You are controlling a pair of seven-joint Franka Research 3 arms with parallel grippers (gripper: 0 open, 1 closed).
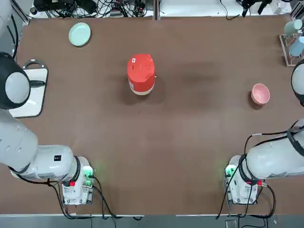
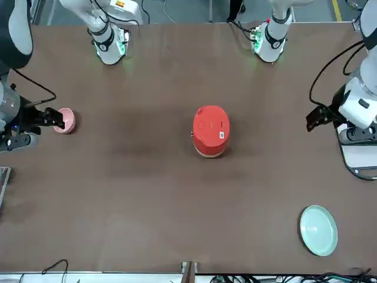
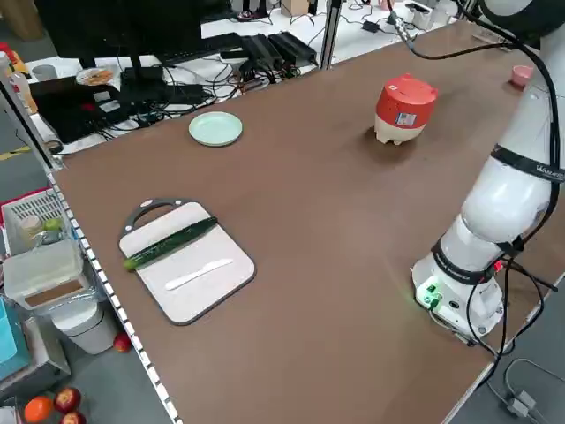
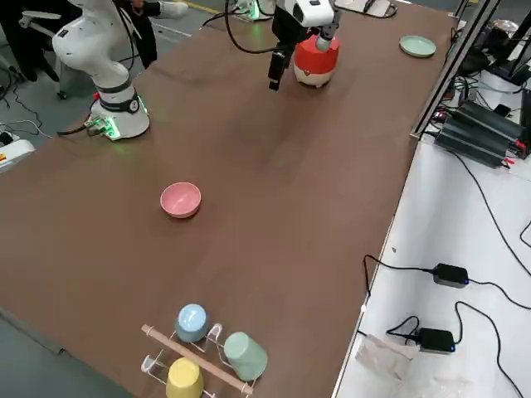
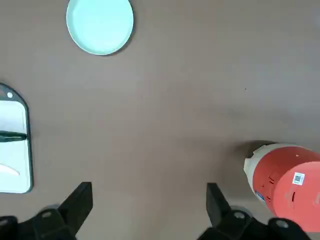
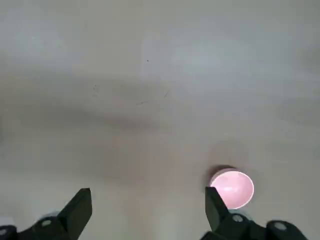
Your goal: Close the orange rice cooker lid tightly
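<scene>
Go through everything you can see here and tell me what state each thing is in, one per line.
orange rice cooker: upright, mid-table.
lid: down on the cooker.
left gripper: open, empty, raised near the cutting board.
right gripper: open, empty, raised near the pink bowl.
pink bowl: upright, empty.
green plate: flat, empty.
cutting board: holds a cucumber and white knife.

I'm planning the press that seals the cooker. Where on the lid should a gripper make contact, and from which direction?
Contact the lid on its domed crown, coming straight down from above. It already lies down on the orange rice cooker, which stands upright and alone mid-table, so nothing blocks a vertical approach. Both the left gripper and the right gripper are open and well away.
</scene>
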